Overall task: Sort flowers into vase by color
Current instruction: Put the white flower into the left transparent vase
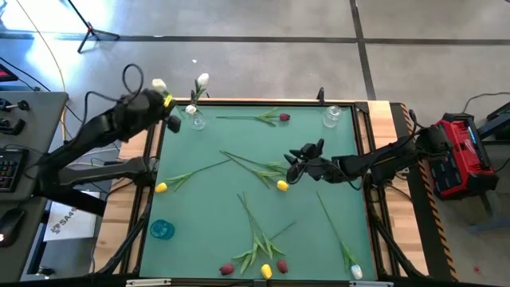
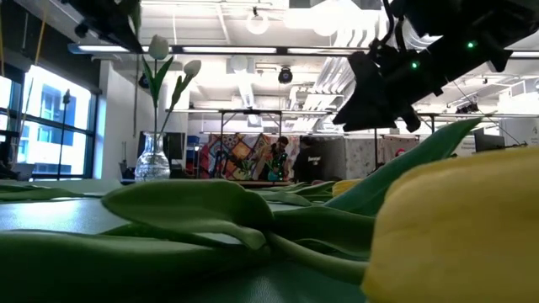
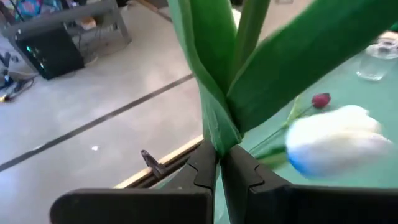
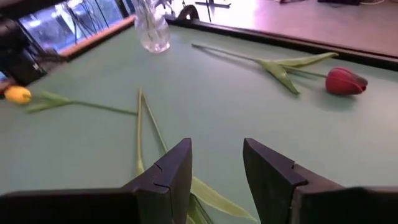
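A glass vase (image 1: 195, 119) (image 2: 152, 160) stands at the green mat's far left corner, with white tulips (image 2: 158, 46) (image 2: 192, 69) rising above it. My left gripper (image 1: 170, 118) (image 3: 217, 165) is beside the vase, shut on a tulip's green stem; a blurred white head (image 3: 336, 146) shows close by. Whether the held stem's lower end stands in the vase, I cannot tell. My right gripper (image 1: 293, 165) (image 4: 214, 168) hangs open above the mat's middle, over loose stems (image 4: 140, 124) and near a yellow tulip (image 1: 281, 185), touching nothing. My left gripper pinches a tulip's green stem (image 3: 219, 134) between its two fingers, at the spot where the long leaves branch off. The stem and leaves run on away from the fingertips and out of the wrist view. The flower is lifted clear of the mat.
A second glass vase (image 1: 332, 116) stands at the far right corner. Tulips lie scattered on the mat: a red one (image 1: 284, 117) (image 4: 346, 81) at the far side, a yellow one (image 1: 162, 187) on the left, several (image 1: 263, 255) at the near edge, a white one (image 1: 356, 272). A blue glass vase stands near left.
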